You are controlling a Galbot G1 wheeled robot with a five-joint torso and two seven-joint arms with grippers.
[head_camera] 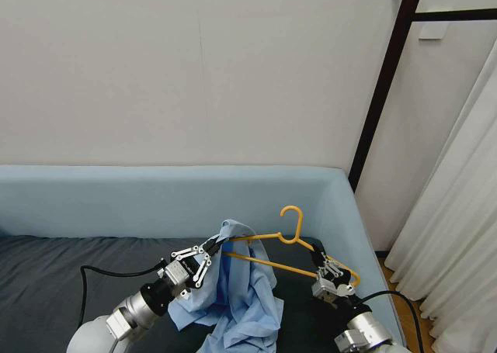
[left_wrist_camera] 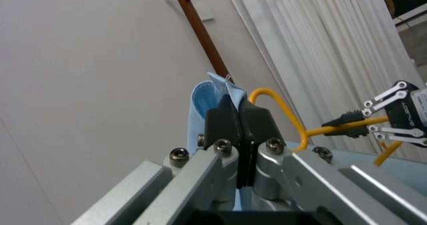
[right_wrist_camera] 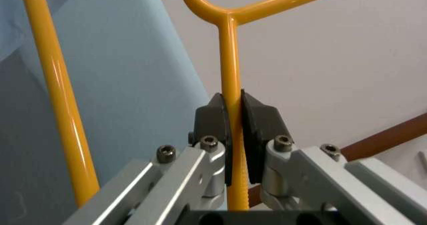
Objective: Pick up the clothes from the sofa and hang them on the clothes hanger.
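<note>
The left gripper (head_camera: 211, 250) is pinching tight on the blue shirt (head_camera: 241, 302), lower centre, above the sofa (head_camera: 116, 198); the right gripper (head_camera: 323, 264) is clamping the yellow hanger (head_camera: 291, 217). The shirt is draping only partway on (dressing judged incomplete), and the rack (head_camera: 380, 97), upper right, is waiting.

The blue shirt (head_camera: 233, 295) runs off the head view's bottom edge, so you can't read its hem. It also covers the left end of the yellow hanger (head_camera: 295, 269). The dark wooden clothes rack (head_camera: 380, 97) is cut by the top and right edges, and its foot is hidden behind the sofa arm (head_camera: 361, 229).

From the left wrist, the left gripper (left_wrist_camera: 238, 110) blocks most of the shirt, leaving you a folded edge above its fingers. From the right wrist, the hanger's rods leave the top and bottom edges, but you can tell the right gripper (right_wrist_camera: 231, 102) pinches the arm near the hook.
</note>
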